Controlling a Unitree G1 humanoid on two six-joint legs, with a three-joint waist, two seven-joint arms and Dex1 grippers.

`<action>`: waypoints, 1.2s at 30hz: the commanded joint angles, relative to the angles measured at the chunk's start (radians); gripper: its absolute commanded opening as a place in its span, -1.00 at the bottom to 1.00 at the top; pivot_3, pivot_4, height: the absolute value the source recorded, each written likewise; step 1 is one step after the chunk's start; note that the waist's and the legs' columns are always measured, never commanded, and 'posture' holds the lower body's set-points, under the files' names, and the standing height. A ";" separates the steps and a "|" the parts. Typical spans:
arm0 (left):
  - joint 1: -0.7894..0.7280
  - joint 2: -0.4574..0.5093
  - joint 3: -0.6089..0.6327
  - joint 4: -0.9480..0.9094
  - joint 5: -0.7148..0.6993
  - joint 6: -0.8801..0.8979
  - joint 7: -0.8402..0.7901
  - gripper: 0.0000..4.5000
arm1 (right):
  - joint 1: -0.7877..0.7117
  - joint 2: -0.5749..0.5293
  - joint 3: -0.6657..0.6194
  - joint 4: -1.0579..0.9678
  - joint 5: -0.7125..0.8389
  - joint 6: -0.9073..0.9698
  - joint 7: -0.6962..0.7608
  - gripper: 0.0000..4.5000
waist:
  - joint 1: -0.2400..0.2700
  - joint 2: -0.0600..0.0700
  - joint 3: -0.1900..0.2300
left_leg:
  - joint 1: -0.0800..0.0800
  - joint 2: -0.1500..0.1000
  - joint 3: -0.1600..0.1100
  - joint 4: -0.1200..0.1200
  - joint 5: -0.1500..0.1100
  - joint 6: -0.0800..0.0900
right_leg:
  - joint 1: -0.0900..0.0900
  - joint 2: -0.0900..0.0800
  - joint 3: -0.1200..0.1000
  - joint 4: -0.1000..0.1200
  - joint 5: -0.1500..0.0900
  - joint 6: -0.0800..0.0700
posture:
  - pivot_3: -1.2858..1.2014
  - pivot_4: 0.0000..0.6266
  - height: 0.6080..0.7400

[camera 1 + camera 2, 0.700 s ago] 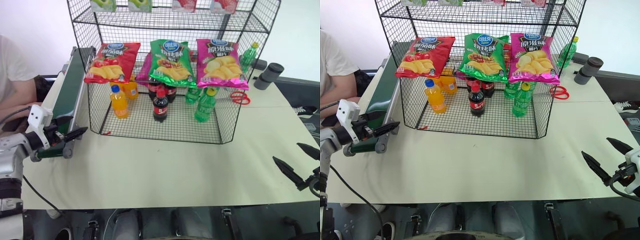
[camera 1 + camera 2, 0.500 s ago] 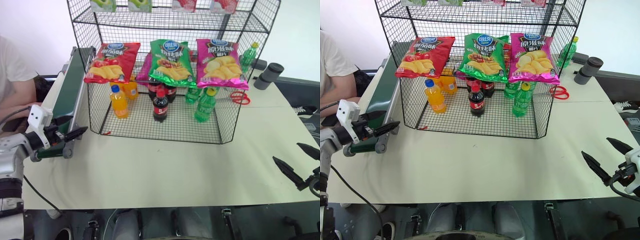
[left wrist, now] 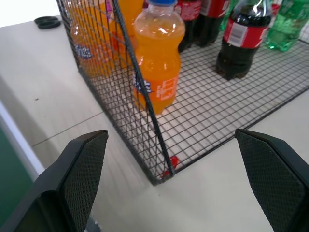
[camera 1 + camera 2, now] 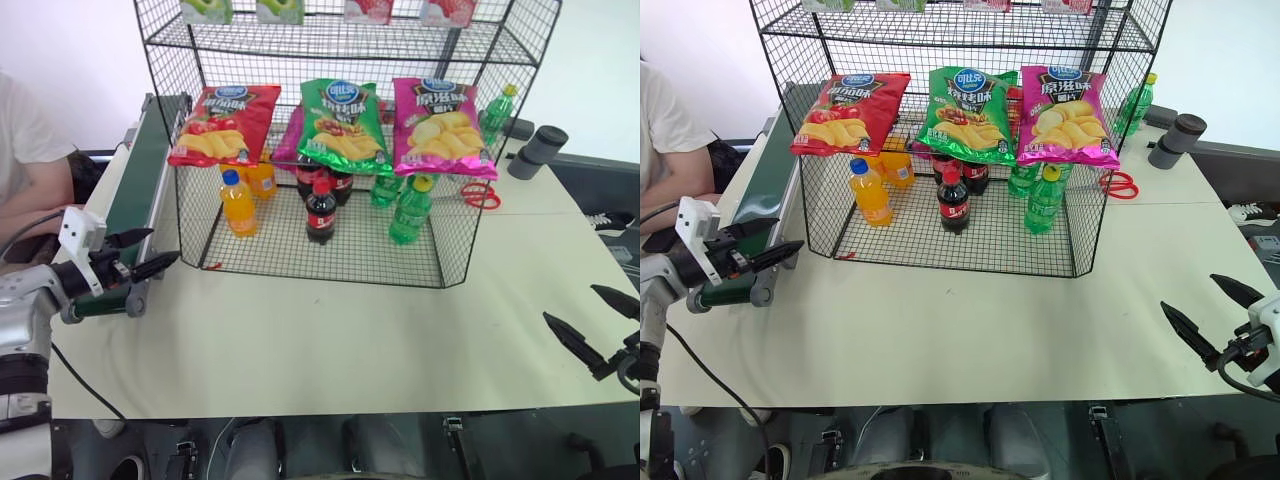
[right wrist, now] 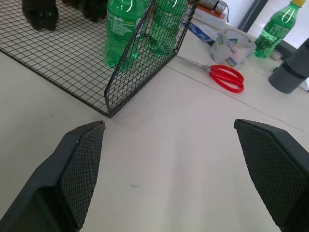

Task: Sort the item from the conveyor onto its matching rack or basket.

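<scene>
Barely anything has shifted since the earlier frames: left gripper (image 4: 140, 252) has nudged slightly up and toward the rack, everything else holds its place. Right gripper (image 4: 1212, 312) hangs over the right part of the desk (image 4: 330, 340), fingers spread wide, holding nothing. Left gripper sits at the near left edge, fingers also spread and empty, right by the roller end of the conveyor (image 4: 140, 185), pointing at the near left corner of the rack (image 4: 310, 265).

Green chip bag (image 4: 343, 125) is already on the rack, leaning on the front mesh between the red chip bag (image 4: 218, 123) and the magenta chip bag (image 4: 440, 125). Belt carries nothing that I can see, so the sort looks finished or waiting on the next item.

Risks, as a guess: left gripper fingers are close to the rack's wire corner and the conveyor rail, so a careless swing could snag the mesh or jolt the rack, dropping the leaning bags or tipping the orange soda bottle (image 3: 157, 53) just inside. A person's arm (image 4: 30, 175) sits beside the conveyor at the far left, inside that arm's sweep.
</scene>
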 commanded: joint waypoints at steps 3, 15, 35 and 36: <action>0.024 0.005 0.030 -0.056 -0.018 -0.046 -0.026 1.00 | -0.006 -0.012 -0.014 -0.005 0.000 -0.017 0.004 0.99 | 0.000 0.000 0.000 | 0.000 0.000 0.000 0.000 0.000 0.000 | 0.000 0.000 0.000 0.000 0.000 0.000 | 0.03 -0.52 1.00; 0.075 -0.001 0.059 -0.107 -0.032 -0.105 -0.063 1.00 | -0.014 -0.020 -0.010 0.001 -0.006 -0.022 0.011 0.99 | -0.001 0.000 0.000 | 0.000 0.000 0.000 0.000 0.000 0.000 | 0.000 0.000 0.000 0.000 0.000 0.000 | 0.03 -0.52 1.00; 0.119 -0.015 0.063 -0.187 -0.044 -0.104 -0.026 1.00 | -0.035 -0.013 0.005 -0.010 -0.016 -0.014 0.014 0.99 | 0.000 0.000 0.000 | 0.000 0.000 0.000 0.000 0.000 0.000 | 0.000 0.000 0.000 0.000 0.000 0.000 | 0.03 -0.52 1.00; 0.120 -0.014 0.063 -0.188 -0.045 -0.102 -0.025 1.00 | -0.033 -0.013 0.005 -0.011 -0.016 -0.013 0.014 0.99 | 0.000 0.000 0.000 | 0.000 0.000 0.000 0.000 0.000 0.000 | 0.000 0.000 0.000 0.000 0.000 0.000 | 0.03 -0.52 1.00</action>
